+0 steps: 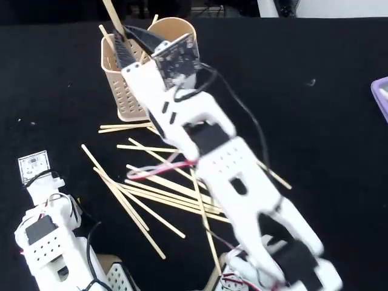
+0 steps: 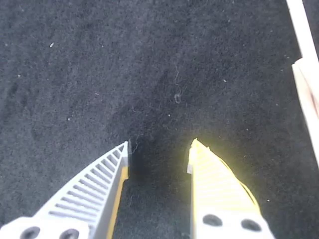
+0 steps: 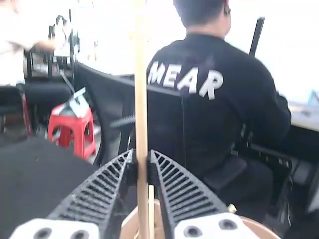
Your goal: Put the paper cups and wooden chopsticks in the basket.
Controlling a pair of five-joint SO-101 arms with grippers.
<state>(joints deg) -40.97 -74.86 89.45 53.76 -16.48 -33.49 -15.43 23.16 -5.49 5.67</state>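
Chopstick (image 3: 141, 89) near-upright, long axis vertical, clenched in right claw (image 3: 142, 155) above basket (image 1: 124, 100); left claw (image 2: 158, 148) released over table (image 2: 75, 74)

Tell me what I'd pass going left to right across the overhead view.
Left arm → basket → right arm's base → purple object at the edge. The loose chopsticks spread across too much of the middle to place.
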